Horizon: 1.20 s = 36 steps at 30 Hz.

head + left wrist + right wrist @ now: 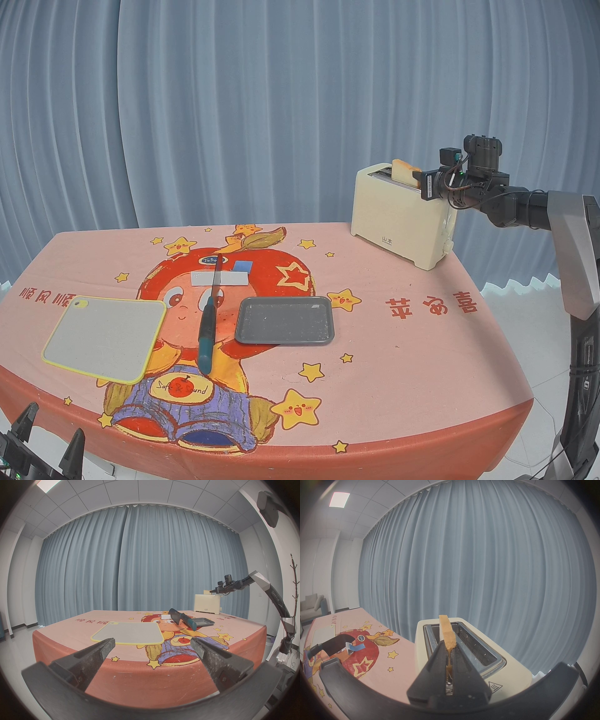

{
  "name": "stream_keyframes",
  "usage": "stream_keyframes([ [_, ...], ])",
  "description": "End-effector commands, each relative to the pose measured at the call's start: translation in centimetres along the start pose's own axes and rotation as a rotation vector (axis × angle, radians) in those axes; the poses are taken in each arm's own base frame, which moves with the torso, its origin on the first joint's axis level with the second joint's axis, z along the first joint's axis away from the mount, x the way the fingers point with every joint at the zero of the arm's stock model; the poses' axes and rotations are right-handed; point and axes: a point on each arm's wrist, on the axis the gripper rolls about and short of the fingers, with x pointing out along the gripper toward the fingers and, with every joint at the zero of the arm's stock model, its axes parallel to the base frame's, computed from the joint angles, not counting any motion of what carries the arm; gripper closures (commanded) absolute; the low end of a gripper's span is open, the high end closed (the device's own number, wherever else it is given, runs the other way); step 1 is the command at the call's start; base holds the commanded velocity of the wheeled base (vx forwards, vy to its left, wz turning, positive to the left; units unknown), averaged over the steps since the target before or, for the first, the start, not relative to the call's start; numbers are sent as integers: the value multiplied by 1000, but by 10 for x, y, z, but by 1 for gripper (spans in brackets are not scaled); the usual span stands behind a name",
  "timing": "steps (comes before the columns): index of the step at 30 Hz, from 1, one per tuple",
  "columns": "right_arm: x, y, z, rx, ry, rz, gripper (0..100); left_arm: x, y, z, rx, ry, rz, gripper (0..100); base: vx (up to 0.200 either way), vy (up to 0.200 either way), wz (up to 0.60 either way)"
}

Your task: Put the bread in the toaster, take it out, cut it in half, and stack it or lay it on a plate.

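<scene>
At the near left edge, the left gripper sits wide open and empty. Rightward lie the cutting board, knife and grey plate. Far right, the right gripper pinches the bread upright at the toaster's slot.

Toaster front: small dark two-character mark, low on the face.
Toaster top: hot-surface warning triangle beside the slots.
Desk cloth: three red characters at right, more at the left edge; script on the apple badge.
</scene>
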Motion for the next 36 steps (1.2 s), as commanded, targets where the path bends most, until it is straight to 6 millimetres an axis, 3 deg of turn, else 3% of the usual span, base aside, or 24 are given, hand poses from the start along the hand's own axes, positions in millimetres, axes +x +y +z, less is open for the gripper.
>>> stream_keyframes([
  [1, -7, 0, 12, -5, -24, -2, 100, 1, 0, -5, 0, 18, 0, 0, 0, 0, 0],
  [18, -48, 6, 69, -26, -148, -64, 100, 1, 0, -5, 0, 18, 0, 0, 0, 0, 0],
  [22, -75, 15, 86, -22, -156, -58, 100, 1, 0, -5, 0, 18, 0, 0, 0, 0, 0],
  [36, -136, 41, 92, -10, -119, -54, 100, 1, 0, -5, 0, 18, 0, 0, 0, 0, 0],
])
